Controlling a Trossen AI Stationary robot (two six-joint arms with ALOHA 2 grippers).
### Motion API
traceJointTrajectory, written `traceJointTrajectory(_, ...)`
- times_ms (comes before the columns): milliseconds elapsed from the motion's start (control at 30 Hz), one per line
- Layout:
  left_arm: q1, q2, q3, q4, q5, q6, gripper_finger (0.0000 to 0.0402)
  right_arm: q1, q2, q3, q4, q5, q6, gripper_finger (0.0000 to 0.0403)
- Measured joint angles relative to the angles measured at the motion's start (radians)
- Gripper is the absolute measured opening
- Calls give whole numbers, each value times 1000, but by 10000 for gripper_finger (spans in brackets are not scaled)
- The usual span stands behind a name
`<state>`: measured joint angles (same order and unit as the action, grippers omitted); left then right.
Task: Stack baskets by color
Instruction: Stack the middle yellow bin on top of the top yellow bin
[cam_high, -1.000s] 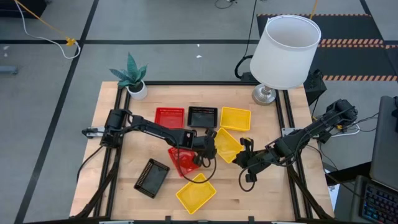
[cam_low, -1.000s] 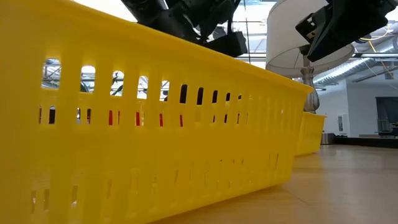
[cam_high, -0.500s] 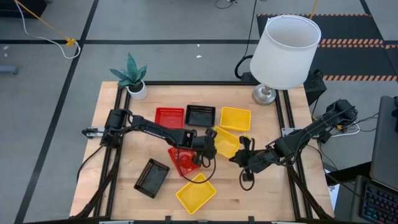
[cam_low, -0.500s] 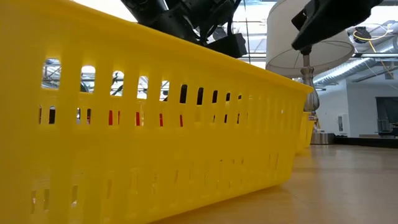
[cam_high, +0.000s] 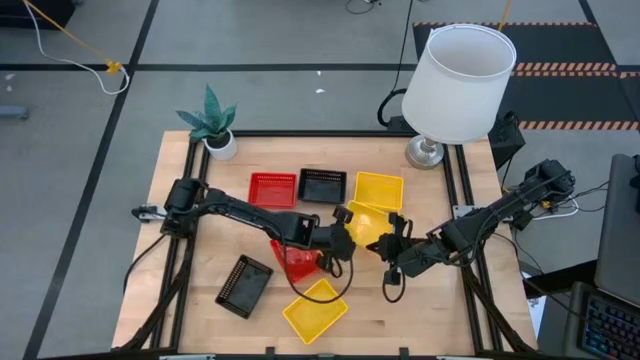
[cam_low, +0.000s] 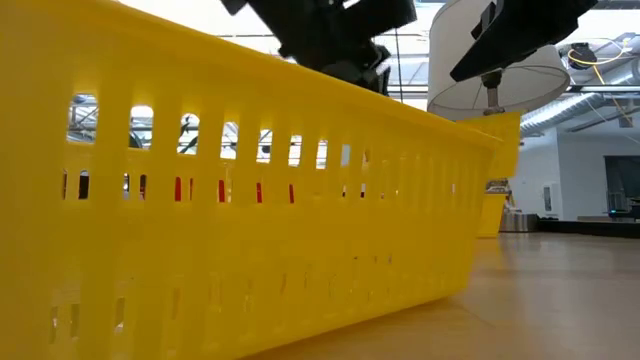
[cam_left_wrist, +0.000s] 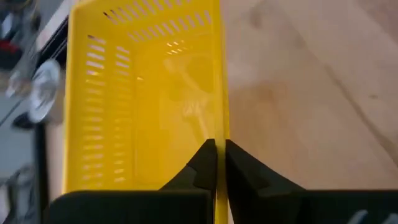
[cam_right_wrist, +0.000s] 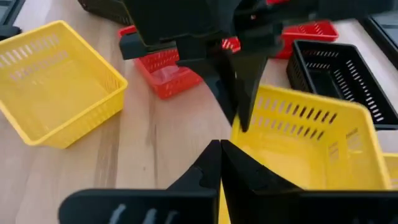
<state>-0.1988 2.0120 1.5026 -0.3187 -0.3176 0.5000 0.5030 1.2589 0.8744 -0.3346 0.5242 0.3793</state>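
A yellow basket (cam_high: 366, 220) hangs over the table's middle between my two grippers. My left gripper (cam_high: 347, 233) is shut on it from the left, my right gripper (cam_high: 391, 244) is shut on nothing close by on the right. Flat on the wood are a red basket (cam_high: 272, 188), a black basket (cam_high: 324, 186) and a yellow basket (cam_high: 379, 189) in a far row. A second red basket (cam_high: 295, 261) lies under my left arm. Another black basket (cam_high: 244, 286) and another yellow basket (cam_high: 315, 311) lie near the front edge. My left gripper pinches the top rim of one side wall (cam_left_wrist: 219, 132) of the yellow basket, one finger inside the basket and one outside. It comes slanting down from the table's left. The basket is lifted off the wood and tilted, its open side up. My right gripper is shut and empty, the same basket showing behind its fingers. It reaches in from the table's right, slanting down, close to the corner (cam_right_wrist: 241, 132) where my left gripper's fingers (cam_right_wrist: 240, 93) come down.
A white lamp (cam_high: 459, 82) stands at the far right corner and a potted plant (cam_high: 213, 125) at the far left. In the low view the front yellow basket (cam_low: 250, 200) fills most of the picture. Bare wood (cam_high: 190, 260) lies at the lower right.
My left gripper has shut on the yellow basket's wall, then risen and drawn a little toward the near edge. The basket has come up off the wood with it. My right gripper has risen a little, shut and empty, while its wrist has turned.
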Motion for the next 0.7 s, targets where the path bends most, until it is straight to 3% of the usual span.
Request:
traceJointTrajectory(100,-8,1,46,-52,-97,-68,8,0,32,44,-35,35,1,16)
traceJointTrajectory(267,-5,1,63,-90,-179,-129,23,9,149,173,-253,141,33,56)
traceJointTrajectory(533,-15,2,67,-115,-186,-138,9,-12,273,263,-380,207,50,123)
traceJointTrajectory(700,-25,2,67,-109,-189,-126,27,-25,274,263,-422,210,47,138)
